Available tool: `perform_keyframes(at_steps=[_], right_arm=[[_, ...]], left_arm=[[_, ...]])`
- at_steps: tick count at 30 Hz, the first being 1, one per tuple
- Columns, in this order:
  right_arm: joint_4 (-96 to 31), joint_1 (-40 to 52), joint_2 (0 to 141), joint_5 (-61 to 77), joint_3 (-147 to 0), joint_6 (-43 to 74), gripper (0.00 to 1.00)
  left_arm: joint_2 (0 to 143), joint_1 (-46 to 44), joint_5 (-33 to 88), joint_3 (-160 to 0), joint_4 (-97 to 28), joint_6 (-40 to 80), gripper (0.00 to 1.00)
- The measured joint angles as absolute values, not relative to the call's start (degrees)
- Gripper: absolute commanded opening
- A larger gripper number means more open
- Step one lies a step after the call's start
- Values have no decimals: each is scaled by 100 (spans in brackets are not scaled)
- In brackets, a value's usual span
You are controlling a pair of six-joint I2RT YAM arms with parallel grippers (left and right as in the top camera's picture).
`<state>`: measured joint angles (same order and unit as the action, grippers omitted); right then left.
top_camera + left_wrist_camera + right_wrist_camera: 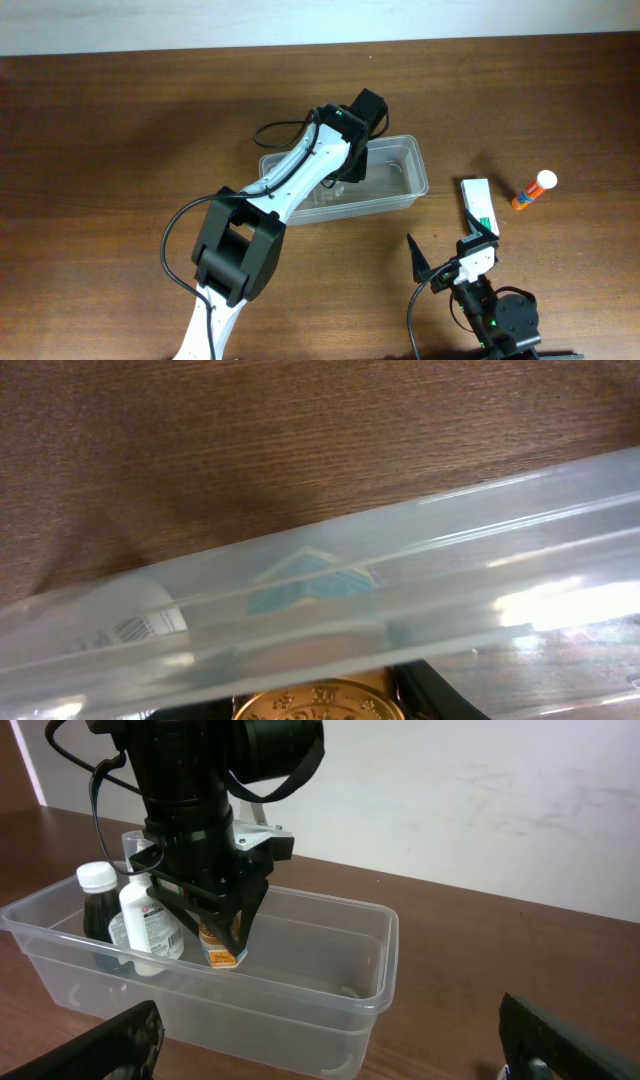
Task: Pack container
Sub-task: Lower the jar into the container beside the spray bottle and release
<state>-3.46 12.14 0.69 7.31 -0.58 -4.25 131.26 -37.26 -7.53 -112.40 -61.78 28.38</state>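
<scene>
One clear container [396, 176] is recorded near the centre of the counter [120, 120], open side up, its long axis running toward the left and right edges. Inside it, the left tool [220, 926] is clenched on one orange-labelled bottle [222, 957], beside one white bottle [146, 928] and one dark bottle [97, 898]. The label text cannot be read. The right tool [451, 247] is seen released by the robot-side edge.

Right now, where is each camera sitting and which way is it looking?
Overhead: above the table, looking straight down at the container; both arms show.
Left wrist: on the left hand, close against the container's wall; dark finger bits below.
Right wrist: low, facing the container's side; the open right hand's fingers fill the bottom corners.
Shared: overhead and right wrist both show the left hand in the container.
</scene>
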Motion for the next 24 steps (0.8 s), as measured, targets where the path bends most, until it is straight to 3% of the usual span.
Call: perform_keyframes(at_steps=[11,14,24], right_arm=[[-346,1214,69,731,-58,-427,98],[-346,1214,69,731,-58,-427,98],[-349,1214,69,731,-58,-427,98]], left_arm=[[13126,-3726,-753,-11240,-6257,2838,3],[13126,-3726,-755,-11240,-6257,2838,17],[13126,-3726,-755,-11240,-6263,2840,22]])
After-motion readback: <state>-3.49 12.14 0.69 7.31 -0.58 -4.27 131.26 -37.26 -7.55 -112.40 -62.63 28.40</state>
